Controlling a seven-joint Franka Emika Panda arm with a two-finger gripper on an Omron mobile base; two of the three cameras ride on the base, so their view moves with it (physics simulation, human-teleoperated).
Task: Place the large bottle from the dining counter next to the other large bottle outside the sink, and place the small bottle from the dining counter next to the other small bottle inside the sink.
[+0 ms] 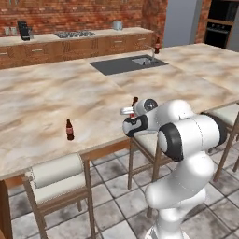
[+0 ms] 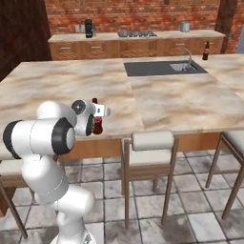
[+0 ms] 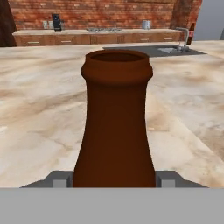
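The end effector (image 3: 113, 180) is half closed, its fingers clamping the large bottle (image 3: 114, 122) low on the neck, near the stool-side edge of the dining tabletop (image 1: 42, 102), far from the sink (image 1: 128, 64). Judged rigid, smooth and slippery, top-heavy; gripping lower would steady it.

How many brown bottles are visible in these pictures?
3: one bottle between the hand's fingers, one small bottle on the dining counter, one far bottle beyond the sink. Others may be hidden.
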